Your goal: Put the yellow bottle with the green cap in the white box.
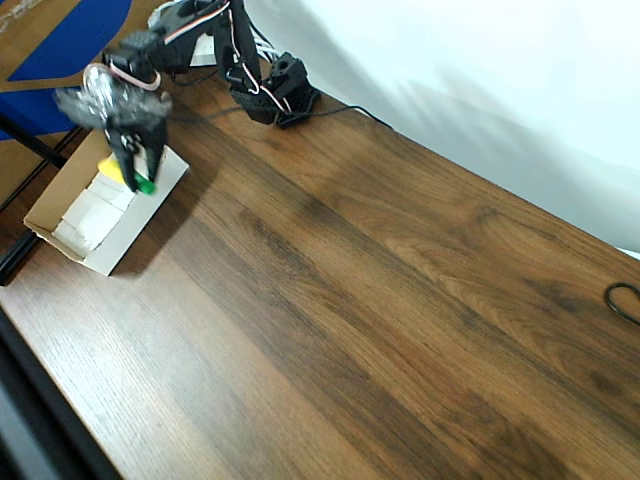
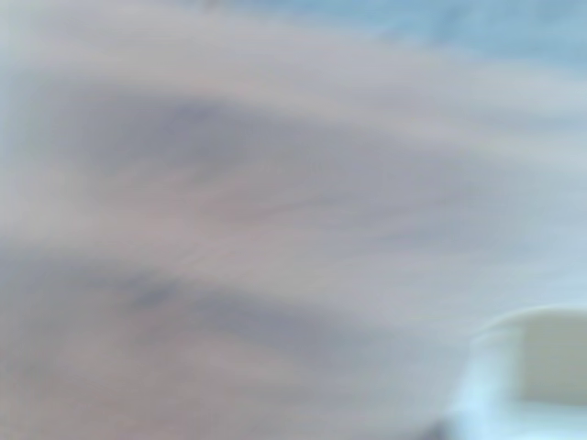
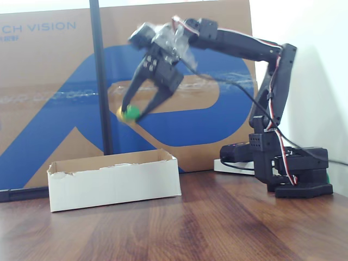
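Observation:
My gripper (image 3: 134, 113) hangs in the air above the white box (image 3: 114, 185), shut on the yellow bottle with the green cap (image 3: 129, 113), which sits between the fingertips. From overhead the bottle (image 1: 128, 176) shows its yellow body and its green cap under the black gripper (image 1: 138, 172), over the right part of the white box (image 1: 128, 243). The box is open-topped, with tan inner walls and white padding on its floor. The wrist view is badly blurred: wood grain and a pale box-like corner (image 2: 537, 367) at lower right.
A large brown-and-blue carton (image 3: 49, 70) stands behind the box, with a black pole (image 3: 99, 76) in front of it. The arm's base (image 3: 296, 171) sits at the right. A black cable loop (image 1: 625, 300) lies at the table's right edge.

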You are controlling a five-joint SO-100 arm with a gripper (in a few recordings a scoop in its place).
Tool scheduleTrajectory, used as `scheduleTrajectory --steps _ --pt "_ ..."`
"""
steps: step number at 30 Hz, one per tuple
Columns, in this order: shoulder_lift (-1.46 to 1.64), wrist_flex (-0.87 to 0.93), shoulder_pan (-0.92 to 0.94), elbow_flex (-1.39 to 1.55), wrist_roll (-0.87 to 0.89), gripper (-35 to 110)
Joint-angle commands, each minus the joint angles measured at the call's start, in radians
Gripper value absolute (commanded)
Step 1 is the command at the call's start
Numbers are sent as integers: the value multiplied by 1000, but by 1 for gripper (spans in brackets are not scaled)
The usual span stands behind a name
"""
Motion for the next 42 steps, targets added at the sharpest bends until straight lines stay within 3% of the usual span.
scheduleTrajectory --steps 1,24,42 --pt "92 21 66 0 25 0" --pt "-163 -77 609 -143 17 0" --pt "-678 58 494 -672 74 0"
